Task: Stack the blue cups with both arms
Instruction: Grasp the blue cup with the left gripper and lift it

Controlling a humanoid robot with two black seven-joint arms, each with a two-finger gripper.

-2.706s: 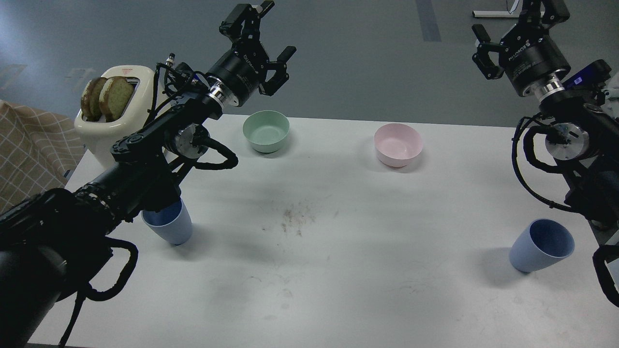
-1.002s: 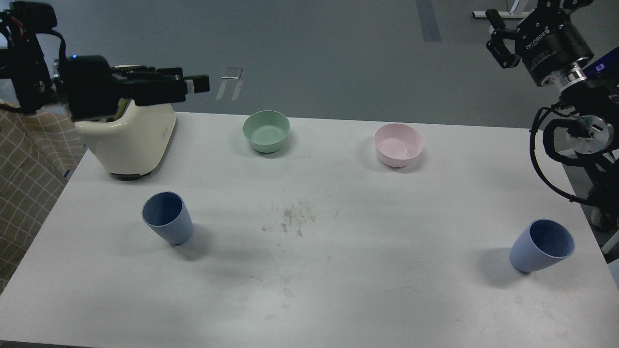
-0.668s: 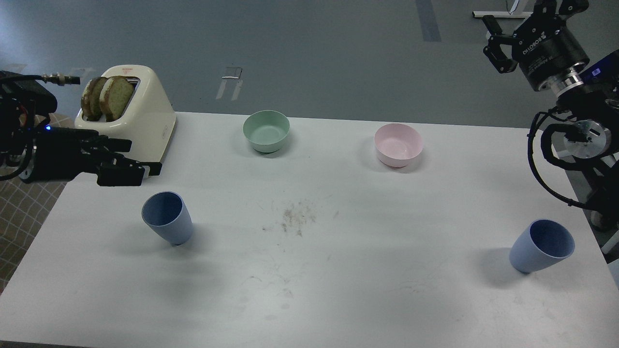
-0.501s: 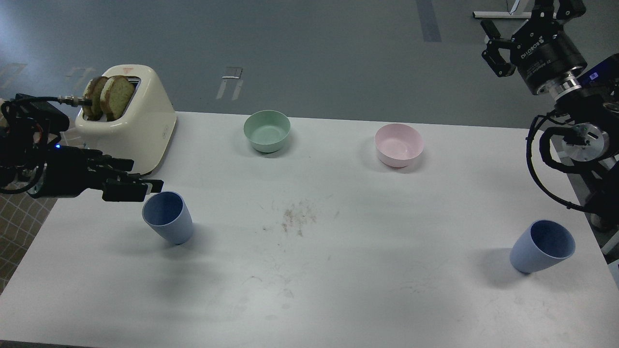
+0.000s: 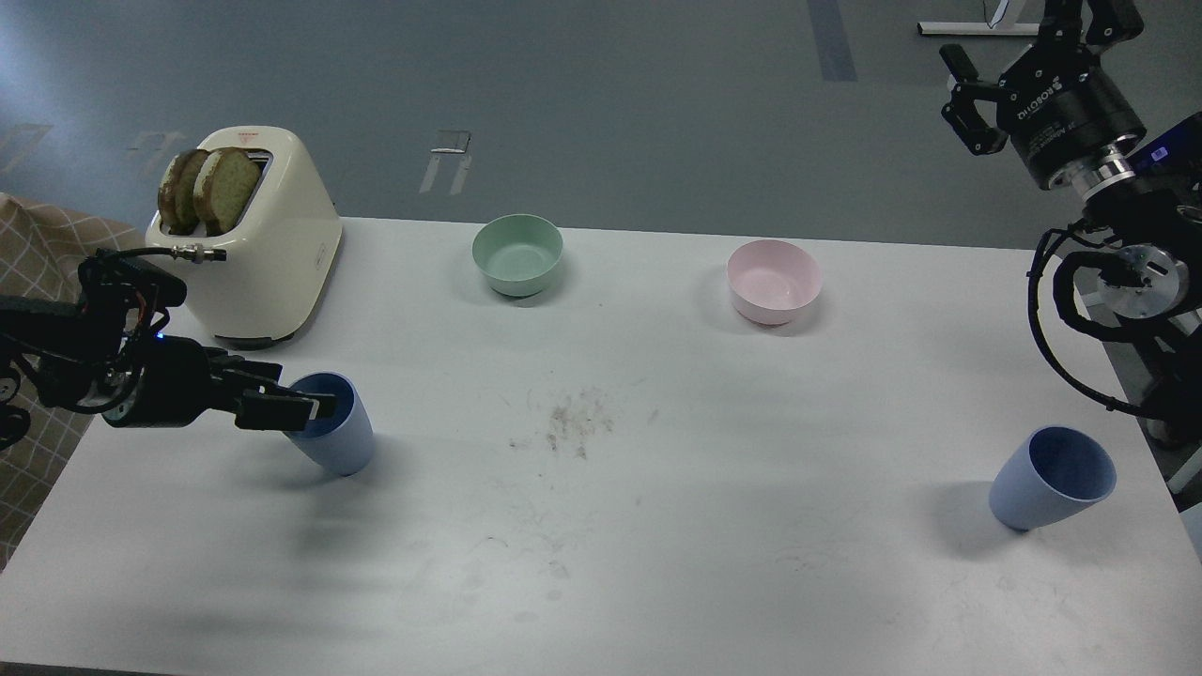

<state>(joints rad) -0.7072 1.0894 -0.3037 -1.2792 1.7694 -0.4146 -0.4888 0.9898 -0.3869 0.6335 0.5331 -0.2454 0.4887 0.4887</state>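
Observation:
Two blue cups stand upright on the white table (image 5: 657,545): the left cup (image 5: 338,441) at the left and the right cup (image 5: 1052,479) near the right edge. My left gripper (image 5: 296,392) reaches in from the left, tilted steeply downward. It is open, and one finger (image 5: 305,407) lies across the left cup's rim and hides part of its mouth. I cannot tell whether it touches the cup. My right gripper (image 5: 1033,33) is open and empty, raised high at the top right, far behind the right cup.
A cream toaster (image 5: 268,253) with bread slices (image 5: 207,188) stands at the back left, just behind my left arm. A mint-green bowl (image 5: 517,253) and a pink bowl (image 5: 773,280) sit at the back. Crumbs (image 5: 573,422) mark the table's middle. A checked cloth (image 5: 38,253) lies off the left edge.
My left arm swung down from high above the toaster, and its fingers moved left to the left cup's rim. The right gripper barely moved. Both cups stayed put.

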